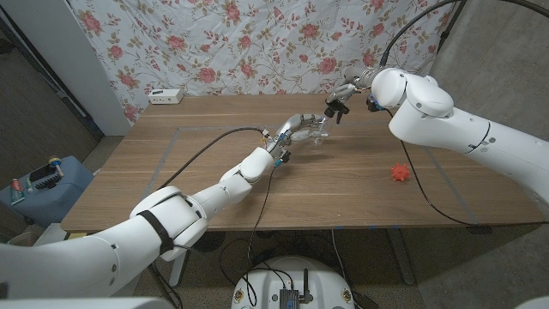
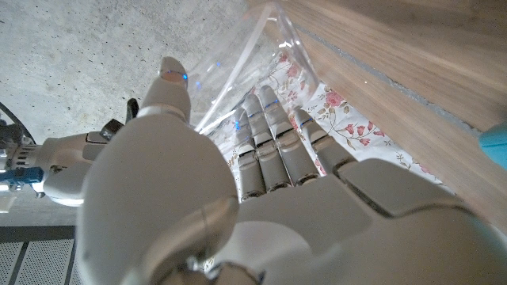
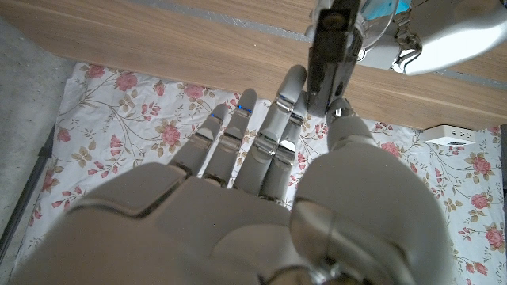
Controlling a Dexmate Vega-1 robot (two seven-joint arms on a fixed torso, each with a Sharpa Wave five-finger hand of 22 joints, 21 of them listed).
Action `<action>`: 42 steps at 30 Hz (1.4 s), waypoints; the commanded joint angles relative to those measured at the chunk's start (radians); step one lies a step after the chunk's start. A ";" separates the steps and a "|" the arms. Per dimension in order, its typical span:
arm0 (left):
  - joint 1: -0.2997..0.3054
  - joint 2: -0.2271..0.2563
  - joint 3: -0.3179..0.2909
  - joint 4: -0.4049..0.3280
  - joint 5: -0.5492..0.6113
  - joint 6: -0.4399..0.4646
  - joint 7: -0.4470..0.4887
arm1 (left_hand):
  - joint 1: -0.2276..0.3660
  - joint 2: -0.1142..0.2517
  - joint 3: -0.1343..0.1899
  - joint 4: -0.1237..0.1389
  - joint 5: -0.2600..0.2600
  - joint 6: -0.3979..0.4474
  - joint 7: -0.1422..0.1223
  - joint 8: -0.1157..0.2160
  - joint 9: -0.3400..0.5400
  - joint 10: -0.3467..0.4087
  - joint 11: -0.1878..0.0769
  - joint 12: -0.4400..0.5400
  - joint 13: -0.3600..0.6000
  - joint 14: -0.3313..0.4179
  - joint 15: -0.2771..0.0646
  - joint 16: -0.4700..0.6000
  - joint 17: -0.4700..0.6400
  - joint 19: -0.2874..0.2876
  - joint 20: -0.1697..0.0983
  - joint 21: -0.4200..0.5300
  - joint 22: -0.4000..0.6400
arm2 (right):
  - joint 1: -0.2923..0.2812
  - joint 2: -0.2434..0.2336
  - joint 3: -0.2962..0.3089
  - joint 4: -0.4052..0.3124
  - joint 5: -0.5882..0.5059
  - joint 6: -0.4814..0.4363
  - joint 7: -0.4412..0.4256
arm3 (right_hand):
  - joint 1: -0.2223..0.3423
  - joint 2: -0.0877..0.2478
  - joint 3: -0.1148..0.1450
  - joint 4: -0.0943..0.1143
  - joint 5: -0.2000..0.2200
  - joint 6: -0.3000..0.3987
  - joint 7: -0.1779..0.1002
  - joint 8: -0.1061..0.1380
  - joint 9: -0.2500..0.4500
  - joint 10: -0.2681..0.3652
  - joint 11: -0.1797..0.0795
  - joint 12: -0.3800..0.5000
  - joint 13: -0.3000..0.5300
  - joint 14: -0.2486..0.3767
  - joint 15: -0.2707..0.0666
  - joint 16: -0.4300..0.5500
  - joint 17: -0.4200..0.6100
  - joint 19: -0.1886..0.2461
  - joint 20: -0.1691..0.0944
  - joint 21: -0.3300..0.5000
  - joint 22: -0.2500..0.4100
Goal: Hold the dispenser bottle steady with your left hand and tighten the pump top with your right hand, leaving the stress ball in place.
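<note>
A clear dispenser bottle (image 1: 320,130) is held up above the table's far middle, and my left hand (image 1: 296,129) grips its body from the left. In the left wrist view the fingers (image 2: 273,138) wrap the transparent bottle (image 2: 245,67). Just above it, my right hand (image 1: 340,99) reaches down onto the dark pump top (image 1: 329,112). In the right wrist view the black pump top (image 3: 331,47) sits pinched between the thumb and a finger of that hand (image 3: 261,182). The orange spiky stress ball (image 1: 399,172) lies alone on the table (image 1: 222,223), to the right and nearer me.
A white box (image 1: 165,95) sits at the table's far left edge by the floral cloth. A blue bin (image 1: 47,184) stands on the floor to the left. A black cable (image 1: 202,153) runs across the table along my left arm.
</note>
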State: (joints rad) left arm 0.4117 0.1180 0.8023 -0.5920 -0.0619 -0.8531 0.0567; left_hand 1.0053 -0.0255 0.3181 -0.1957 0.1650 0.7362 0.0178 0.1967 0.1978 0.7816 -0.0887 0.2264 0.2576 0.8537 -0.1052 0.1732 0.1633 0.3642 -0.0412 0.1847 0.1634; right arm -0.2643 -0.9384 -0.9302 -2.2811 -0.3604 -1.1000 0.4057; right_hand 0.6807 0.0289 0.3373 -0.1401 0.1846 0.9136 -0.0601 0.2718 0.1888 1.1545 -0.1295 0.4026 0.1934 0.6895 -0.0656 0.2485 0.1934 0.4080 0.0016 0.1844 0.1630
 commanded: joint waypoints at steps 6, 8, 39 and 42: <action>0.014 0.008 -0.005 -0.027 0.007 0.011 0.004 | -0.043 0.059 0.058 0.047 0.009 0.105 -0.034 0.006 0.002 0.017 -0.004 0.001 0.007 0.000 -0.064 0.005 0.000 0.004 -0.112 -0.001 0.002 | 0.009 -0.031 -0.007 -0.035 0.017 -0.023 -0.009 | -0.064 -0.016 -0.035 0.014 -0.005 -0.054 0.012 -0.040 0.008 -0.062 0.034 -0.028 0.007 -0.048 -0.048 -0.030 0.004 -0.022 0.010 -0.004 0.003; 0.017 0.011 -0.005 -0.035 0.008 0.015 0.005 | -0.043 0.058 0.059 0.047 0.008 0.106 -0.036 0.006 0.002 0.018 -0.005 0.002 0.007 0.000 -0.064 0.004 0.000 0.005 -0.112 -0.001 0.002 | 0.010 -0.038 -0.008 -0.040 0.017 -0.020 -0.007 | -0.074 -0.017 -0.040 0.017 -0.005 -0.067 0.012 -0.048 0.009 -0.077 0.037 -0.035 0.008 -0.053 -0.043 -0.032 0.004 -0.026 0.011 -0.004 0.003; 0.047 0.007 -0.030 -0.053 -0.017 0.008 0.013 | -0.046 0.058 0.064 0.047 0.008 0.107 -0.034 0.005 0.003 0.024 -0.006 0.001 0.009 0.000 -0.066 0.005 0.000 0.007 -0.115 0.000 0.002 | -0.081 -0.166 0.144 -0.086 0.023 0.201 0.045 | -0.158 -0.011 -0.080 0.009 -0.005 -0.290 -0.041 -0.082 0.025 -0.496 0.134 -0.164 0.071 -0.247 0.100 -0.066 0.000 -0.096 0.075 -0.002 0.004; 0.048 0.010 -0.031 -0.056 -0.014 0.004 0.014 | -0.047 0.057 0.064 0.047 0.008 0.108 -0.033 0.006 0.003 0.024 -0.007 0.001 0.009 -0.001 -0.067 0.005 0.000 0.007 -0.116 0.000 0.002 | -0.103 -0.172 0.173 -0.083 0.026 0.235 0.047 | -0.146 -0.009 -0.075 0.001 -0.004 -0.309 -0.056 -0.082 0.026 -0.528 0.128 -0.175 0.075 -0.261 0.095 -0.064 -0.001 -0.099 0.076 -0.001 0.004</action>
State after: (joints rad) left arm 0.4531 0.1274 0.7789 -0.6445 -0.0695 -0.8388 0.0750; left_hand 1.0053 -0.0255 0.3224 -0.1999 0.1669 0.7363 0.0179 0.1970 0.1977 0.7869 -0.0837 0.2223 0.2623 0.8503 -0.1051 0.1731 0.1633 0.3642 -0.0412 0.1847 0.1633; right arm -0.3069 -1.0738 -0.8366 -2.3613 -0.3273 -0.9768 0.4399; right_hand 0.5191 0.0188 0.2571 -0.1306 0.1772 0.6182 -0.1065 0.1910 0.2119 0.6493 0.0042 0.2362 0.2628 0.4401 0.0309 0.1878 0.1904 0.3109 0.0704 0.1845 0.1654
